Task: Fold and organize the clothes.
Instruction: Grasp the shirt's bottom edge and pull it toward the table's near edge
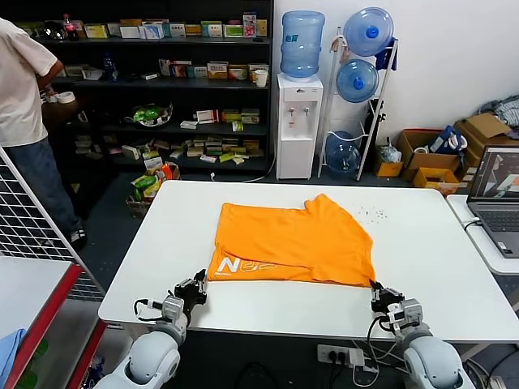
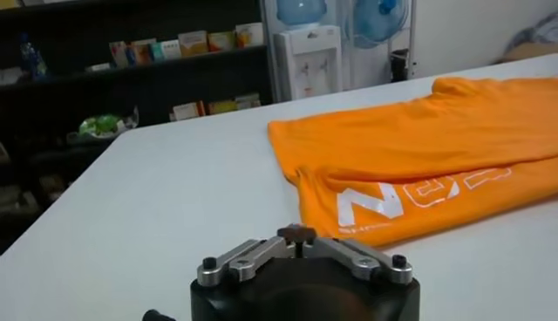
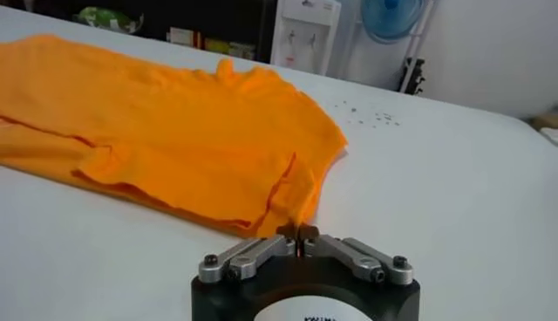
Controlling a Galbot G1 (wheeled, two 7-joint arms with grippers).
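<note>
White table point(image 1: 454, 267) — dark stocked shelves point(image 1: 162, 89), water dispenser point(image 1: 298, 121) behind.

White printed lettering is being shown on the near folded edge of the orange T-shirt point(image 1: 296, 241) lying on the tabletop point(image 1: 422, 267). In the left wrist view a large "N" point(image 2: 368, 205) is being read clearly at the start of the print; the outlined characters following it are being seen but cannot be made out with certainty. Small dark lettering is being glimpsed on the white face of the right pincer's point(image 3: 297, 231) housing, cut off and unreadable. Labels on the shelf boxes point(image 1: 212, 70) are too small to be read.
</note>
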